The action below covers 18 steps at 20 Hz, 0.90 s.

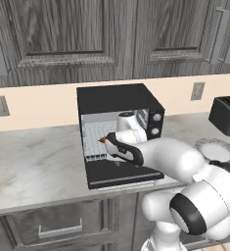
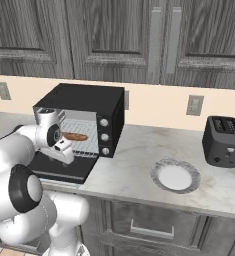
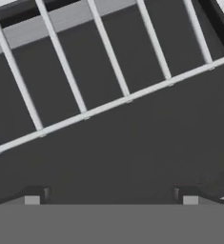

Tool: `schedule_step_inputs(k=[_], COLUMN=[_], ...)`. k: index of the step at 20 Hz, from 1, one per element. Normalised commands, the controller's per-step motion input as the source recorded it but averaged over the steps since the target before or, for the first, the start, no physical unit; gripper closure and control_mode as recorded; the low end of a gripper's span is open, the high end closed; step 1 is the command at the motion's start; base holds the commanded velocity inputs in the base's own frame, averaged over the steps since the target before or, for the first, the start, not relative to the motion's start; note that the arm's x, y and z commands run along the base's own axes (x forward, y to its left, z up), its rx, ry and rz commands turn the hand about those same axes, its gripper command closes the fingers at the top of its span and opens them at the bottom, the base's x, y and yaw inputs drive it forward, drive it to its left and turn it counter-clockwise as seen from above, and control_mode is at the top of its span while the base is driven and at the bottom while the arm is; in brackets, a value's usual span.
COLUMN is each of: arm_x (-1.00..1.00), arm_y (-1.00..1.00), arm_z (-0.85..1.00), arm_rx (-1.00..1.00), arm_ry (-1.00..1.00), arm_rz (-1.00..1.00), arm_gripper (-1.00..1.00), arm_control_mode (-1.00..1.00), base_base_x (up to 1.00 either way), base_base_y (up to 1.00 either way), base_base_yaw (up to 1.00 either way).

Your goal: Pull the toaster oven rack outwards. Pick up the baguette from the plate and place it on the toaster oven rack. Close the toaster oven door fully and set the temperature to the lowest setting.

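Note:
The black toaster oven [image 2: 89, 97] stands on the counter with its door [image 2: 59, 169] folded down flat. On the silver wire rack [image 2: 85, 129] lies the orange-brown baguette [image 2: 75, 136]; its tip [image 1: 103, 139] peeks out past my hand. My gripper [image 2: 64, 156] hovers just above the door, in front of the rack's front edge. In the hand view the rack bars [image 3: 108, 62] run over the dark door [image 3: 132, 152], and my gripper [image 3: 111, 198] is open with nothing between its widely spaced fingertips [image 3: 33, 198]. The white plate [image 2: 175, 176] sits bare to the right.
Three knobs [image 2: 105, 136] run down the oven's right front. A black slot toaster [image 2: 224, 141] stands at the far right by the wall. Cabinets hang above the counter, and drawers [image 1: 60, 228] sit below it. My arm crosses in front of the oven door [image 1: 121, 174].

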Motion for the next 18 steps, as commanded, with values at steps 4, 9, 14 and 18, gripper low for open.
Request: schedule_step_inputs(k=[4, 9, 14, 18], arm_x=[0.0, 0.1, 0.19, 0.17], arm_y=[0.11, 0.09, 0.07, 0.1], arm_z=[-0.2, -0.3, -0.34, -0.3], arm_rx=[-0.04, -0.02, -0.02, -0.04], arm_ry=[-0.01, -0.02, 0.0, 0.0], arm_rz=[-0.05, -0.05, -0.05, -0.06], arm_gripper=[-1.0, -1.0, -1.0, -1.0], arm_control_mode=[-1.0, -1.0, -1.0, -1.0], base_base_x=[0.0, 0.0, 0.0, 0.0], base_base_y=[0.0, 0.0, 0.0, 0.0], base_base_yaw=[0.0, 0.0, 0.0, 0.0])
